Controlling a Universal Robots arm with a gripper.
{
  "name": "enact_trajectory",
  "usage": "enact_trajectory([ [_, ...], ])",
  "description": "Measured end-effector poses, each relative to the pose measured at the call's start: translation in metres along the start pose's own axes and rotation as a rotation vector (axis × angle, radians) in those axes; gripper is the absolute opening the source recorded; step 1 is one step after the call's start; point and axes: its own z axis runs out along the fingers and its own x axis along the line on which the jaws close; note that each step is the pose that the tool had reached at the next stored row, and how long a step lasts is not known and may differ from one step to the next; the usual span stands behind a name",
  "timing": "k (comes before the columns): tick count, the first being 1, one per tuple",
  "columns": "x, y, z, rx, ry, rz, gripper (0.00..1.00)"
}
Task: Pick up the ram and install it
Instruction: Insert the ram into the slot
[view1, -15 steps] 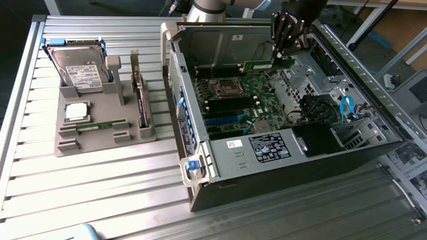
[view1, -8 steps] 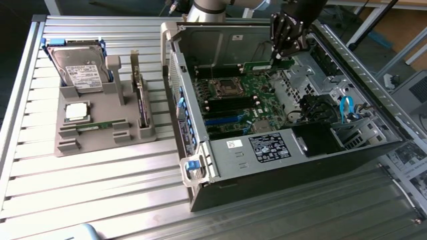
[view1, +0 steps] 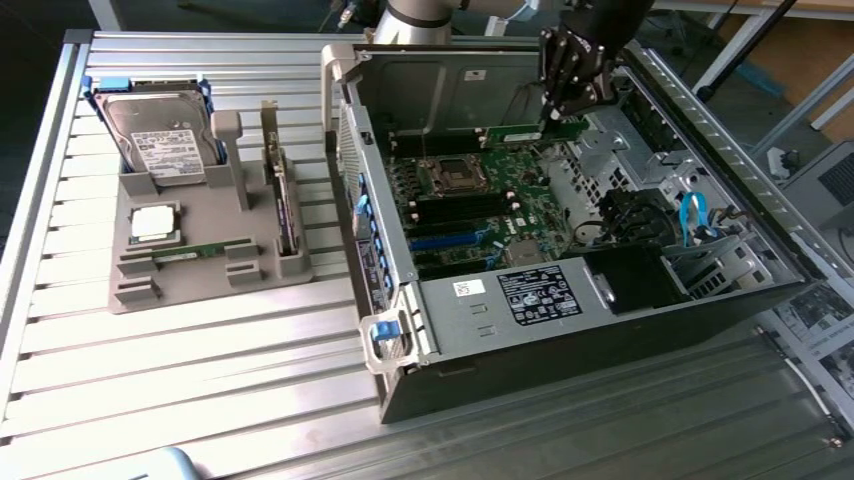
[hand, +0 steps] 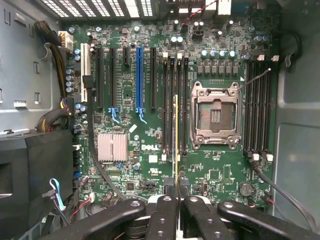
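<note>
Upper right of the exterior view: my claw (view1: 567, 112) is pinched narrow on the ram (view1: 523, 133), held edge-down inside the open computer case (view1: 534, 300) above the black slots (hand: 171, 100). Risk, as I judge it: the stick looks slightly off a slot line, so pressing down could bend it or scrape the board.

The table (view1: 200, 380) is made of long ribbed slats of silver metal. Strong light falls on it at the exterior view's left, where the slats shine almost white. Beyond its edge at the exterior view's right stand a black stand leg (view1: 742, 45) and a brown panel (view1: 817, 60). Lower down lie printed sheets (view1: 817, 318).
</note>
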Motion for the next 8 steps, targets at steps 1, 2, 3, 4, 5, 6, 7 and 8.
enact_trajectory([
  [1, 0.0, 0.0001, 0.0004, 0.0, 0.0, 0.0, 0.12],
  [2, 0.0, 0.0001, 0.0007, 0.0, 0.0001, 0.0, 0.12],
  [3, 0.0, 0.0002, 0.0011, 0.0, 0.0002, 0.0, 0.12],
  [4, 0.0, 0.0003, 0.0014, 0.0, 0.0001, 0.0, 0.12],
  [5, -0.0001, 0.0003, 0.0018, 0.0, 0.0002, 0.0, 0.12],
  [6, -0.0001, 0.0004, 0.0021, 0.0, 0.0003, 0.0, 0.12],
  [7, -0.0001, 0.0004, 0.0023, 0.0, 0.0004, 0.0, 0.12],
  [8, -0.0001, 0.0005, 0.0026, 0.0, 0.0004, 0.0, 0.12],
])
